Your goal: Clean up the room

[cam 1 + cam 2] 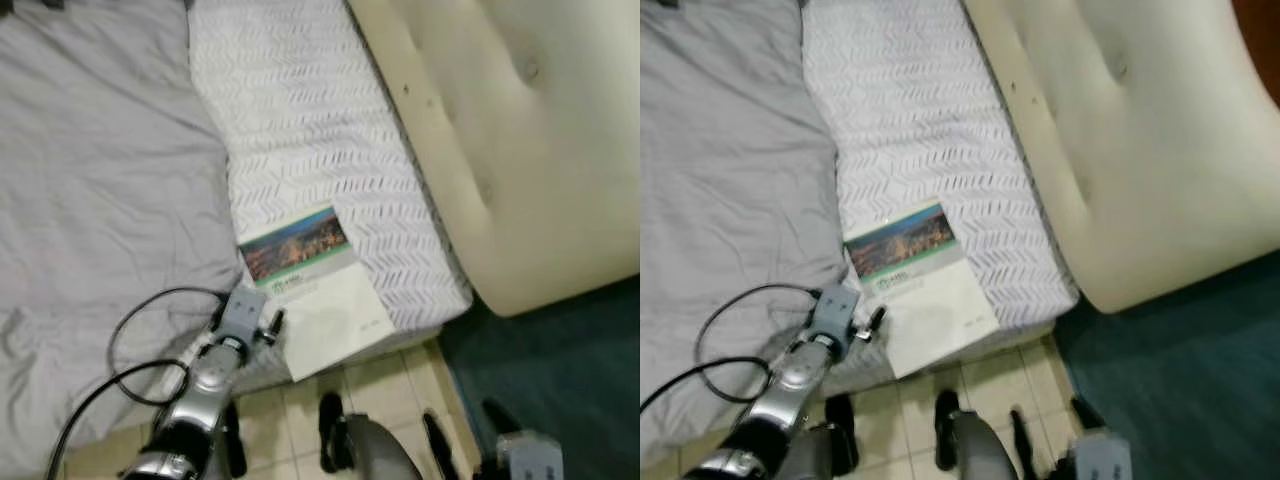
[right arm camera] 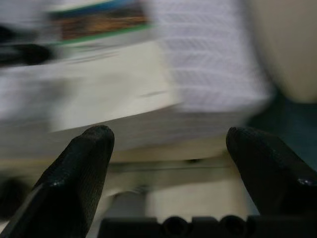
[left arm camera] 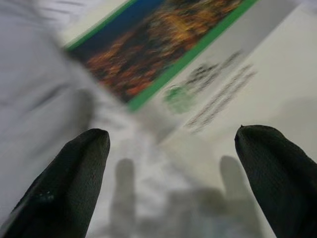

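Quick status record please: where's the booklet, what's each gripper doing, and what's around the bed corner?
booklet: white booklet with a city photo on its cover, lying flat at the mattress corner, one corner overhanging the edge
left gripper: left gripper open, hovering just short of the booklet, not touching it
right gripper: right gripper open, held low by the bed edge, holding nothing
bedding: grey blanket beside patterned sheet
headboard: cream, tufted
floor: pale tiles

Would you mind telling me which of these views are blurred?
Left wrist view: the booklet is soft, the black fingertips sharper, with their shadows on the sheet. Right wrist view: streaky blur across the bed edge. Head views: mildly soft.
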Tool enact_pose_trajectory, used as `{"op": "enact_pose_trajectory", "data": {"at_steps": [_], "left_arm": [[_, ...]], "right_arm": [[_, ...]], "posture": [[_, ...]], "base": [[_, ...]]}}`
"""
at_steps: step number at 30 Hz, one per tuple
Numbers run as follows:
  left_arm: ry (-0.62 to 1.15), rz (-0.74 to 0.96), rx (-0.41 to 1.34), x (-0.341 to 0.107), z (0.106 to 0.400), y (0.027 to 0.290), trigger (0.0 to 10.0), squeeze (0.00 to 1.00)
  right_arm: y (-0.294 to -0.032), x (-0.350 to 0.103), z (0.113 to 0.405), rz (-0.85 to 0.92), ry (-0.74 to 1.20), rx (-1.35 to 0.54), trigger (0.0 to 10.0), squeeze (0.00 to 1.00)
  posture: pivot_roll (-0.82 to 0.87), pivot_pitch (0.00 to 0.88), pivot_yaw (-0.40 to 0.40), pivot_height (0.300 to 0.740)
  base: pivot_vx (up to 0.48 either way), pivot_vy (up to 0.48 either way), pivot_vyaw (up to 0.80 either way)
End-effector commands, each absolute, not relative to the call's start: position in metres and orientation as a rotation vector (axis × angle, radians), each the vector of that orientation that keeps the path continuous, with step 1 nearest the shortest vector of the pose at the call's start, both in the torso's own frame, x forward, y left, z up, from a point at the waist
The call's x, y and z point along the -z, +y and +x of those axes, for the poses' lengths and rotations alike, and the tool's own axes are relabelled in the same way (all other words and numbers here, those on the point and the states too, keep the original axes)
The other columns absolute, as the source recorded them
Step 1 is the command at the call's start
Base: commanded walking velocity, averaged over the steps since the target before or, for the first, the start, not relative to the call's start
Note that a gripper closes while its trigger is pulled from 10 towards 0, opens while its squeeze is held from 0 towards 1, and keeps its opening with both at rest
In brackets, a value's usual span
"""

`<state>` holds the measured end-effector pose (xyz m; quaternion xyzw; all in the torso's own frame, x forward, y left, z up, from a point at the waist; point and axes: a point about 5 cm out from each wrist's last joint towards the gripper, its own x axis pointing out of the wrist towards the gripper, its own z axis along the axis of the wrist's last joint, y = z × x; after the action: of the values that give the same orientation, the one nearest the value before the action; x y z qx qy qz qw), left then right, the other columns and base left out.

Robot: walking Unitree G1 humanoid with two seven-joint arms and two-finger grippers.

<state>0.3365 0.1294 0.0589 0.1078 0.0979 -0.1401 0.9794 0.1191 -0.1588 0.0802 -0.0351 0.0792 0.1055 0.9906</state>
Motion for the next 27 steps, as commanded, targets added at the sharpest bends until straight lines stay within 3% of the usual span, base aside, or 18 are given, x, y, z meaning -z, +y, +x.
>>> {"op": "enact_pose_trajectory", "data": {"at_steps": [1,7,12,19,27], "left_arm": [[0.281,0.183,0.296,-0.039,0.325,0.129,10.0,0.00],[0.331,0.174,0.327,-0.037,0.329,0.101,10.0,0.00],[0.388,0.175,0.352,-0.027,0.321,0.099,10.0,0.00],[0.438,0.294,0.364,-0.018,0.317,0.105,10.0,0.00],[0.368,0.567,0.301,-0.032,0.331,0.131,10.0,0.00]], "right_arm": [[-0.154,-0.078,0.109,-0.073,0.205,-0.239,10.0,0.00],[-0.150,-0.085,0.045,-0.012,0.407,-0.223,10.0,0.00],[-0.149,-0.103,0.012,-0.012,0.478,-0.214,10.0,0.00],[-0.146,-0.110,-0.012,0.016,0.564,-0.211,10.0,0.00],[-0.142,-0.110,-0.018,0.034,0.594,-0.205,10.0,0.00]], "posture": [[-0.42,0.459,-0.096,0.740],[-0.56,0.568,-0.127,0.740],[-0.61,0.601,-0.155,0.740],[-0.60,0.638,-0.164,0.740],[-0.58,0.648,-0.155,0.740]], "base": [[0.000,0.000,0.00],[0.000,0.000,0.00],[0.000,0.000,0.00],[0.000,0.000,0.00],[0.000,0.000,0.00]]}}
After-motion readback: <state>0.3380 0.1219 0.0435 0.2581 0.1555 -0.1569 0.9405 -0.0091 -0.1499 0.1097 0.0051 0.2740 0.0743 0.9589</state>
